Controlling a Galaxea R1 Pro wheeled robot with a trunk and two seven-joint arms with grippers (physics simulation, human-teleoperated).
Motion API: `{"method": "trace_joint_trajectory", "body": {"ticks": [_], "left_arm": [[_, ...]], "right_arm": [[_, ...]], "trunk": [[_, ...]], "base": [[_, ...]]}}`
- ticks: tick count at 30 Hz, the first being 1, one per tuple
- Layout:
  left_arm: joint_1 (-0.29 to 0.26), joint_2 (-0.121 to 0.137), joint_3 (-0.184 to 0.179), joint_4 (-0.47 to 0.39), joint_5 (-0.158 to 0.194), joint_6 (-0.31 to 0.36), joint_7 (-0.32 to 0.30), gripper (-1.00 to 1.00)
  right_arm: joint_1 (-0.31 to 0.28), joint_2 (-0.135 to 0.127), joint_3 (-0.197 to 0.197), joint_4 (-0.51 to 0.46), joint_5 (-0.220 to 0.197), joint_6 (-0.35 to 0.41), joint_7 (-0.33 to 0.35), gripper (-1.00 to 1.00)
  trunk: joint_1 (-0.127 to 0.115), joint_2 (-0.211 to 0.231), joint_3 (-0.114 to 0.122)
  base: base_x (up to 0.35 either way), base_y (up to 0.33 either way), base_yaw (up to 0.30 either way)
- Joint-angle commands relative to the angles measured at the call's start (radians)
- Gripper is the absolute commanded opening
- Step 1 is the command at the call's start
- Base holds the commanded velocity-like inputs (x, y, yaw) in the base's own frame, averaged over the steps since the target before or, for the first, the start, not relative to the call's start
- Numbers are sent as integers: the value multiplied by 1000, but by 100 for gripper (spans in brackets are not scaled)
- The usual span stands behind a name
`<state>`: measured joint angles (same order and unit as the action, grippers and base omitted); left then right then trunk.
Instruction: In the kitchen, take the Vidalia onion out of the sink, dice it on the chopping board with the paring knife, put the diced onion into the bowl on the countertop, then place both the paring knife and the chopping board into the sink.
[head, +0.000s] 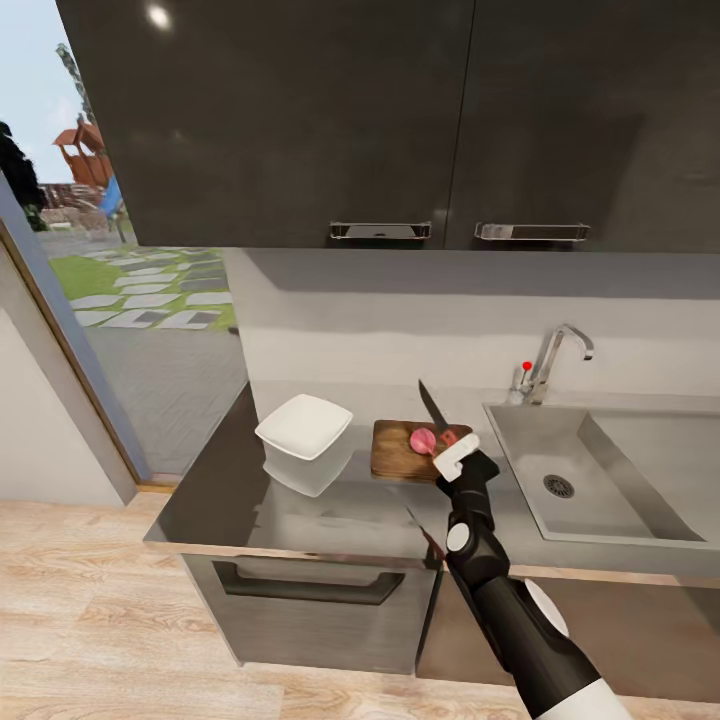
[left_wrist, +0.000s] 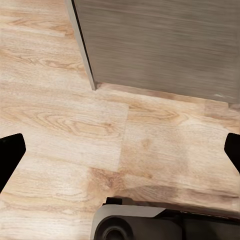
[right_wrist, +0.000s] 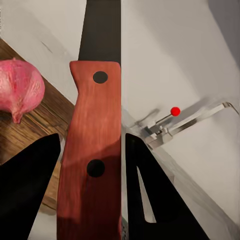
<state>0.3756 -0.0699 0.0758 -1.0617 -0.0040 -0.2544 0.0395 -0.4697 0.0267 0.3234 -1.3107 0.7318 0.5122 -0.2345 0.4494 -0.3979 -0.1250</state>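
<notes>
The pinkish Vidalia onion (head: 422, 440) (right_wrist: 20, 90) lies whole on the brown chopping board (head: 398, 452) (right_wrist: 30, 132), which rests on the dark countertop (head: 230, 490) between bowl and sink. My right gripper (head: 455, 455) (right_wrist: 92, 192) hovers at the board's right edge, shut on the paring knife (head: 434, 408) (right_wrist: 94, 145). The dark blade points up and away, just right of the onion. A white squarish bowl (head: 303, 427) stands left of the board. The grey sink (head: 610, 480) is empty. My left gripper (left_wrist: 120, 155) is open over the wooden floor.
A chrome tap (head: 556, 358) (right_wrist: 192, 120) with a red knob (head: 526, 366) (right_wrist: 175, 111) stands behind the sink. Dark wall cabinets (head: 400, 120) hang above the counter. A glass door (head: 110, 260) to a garden is at the left. A grey cabinet side (left_wrist: 160, 45) rises from the floor.
</notes>
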Motion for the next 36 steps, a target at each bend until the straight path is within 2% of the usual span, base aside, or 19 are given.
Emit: {"method": "trace_joint_trajectory", "body": {"ticks": [1,7,15,23,36], "left_arm": [[0,-1,1,-1,-1,-2,2,100],[0,-1,-5,-24,-1,4,-4,100],[0,-1,1,21,-6,3,-6,100],[0,-1,2,65,-7,3,-6,100],[0,-1,2,69,-7,3,-6,100]], "right_arm": [[-1,0,3,0,7,8,-1,-100],[-4,34,10,-34,-26,0,0,-100],[-4,79,6,-79,-22,-1,3,-100],[-4,124,3,-80,-22,-1,4,-100],[-4,122,5,-79,-22,1,6,-100]], "trunk": [[1,-2,-2],[1,-2,-2],[1,-2,-2],[1,-2,-2],[1,-2,-2]], "base": [[0,0,0],[0,0,0],[0,0,0],[0,0,0],[0,0,0]]}}
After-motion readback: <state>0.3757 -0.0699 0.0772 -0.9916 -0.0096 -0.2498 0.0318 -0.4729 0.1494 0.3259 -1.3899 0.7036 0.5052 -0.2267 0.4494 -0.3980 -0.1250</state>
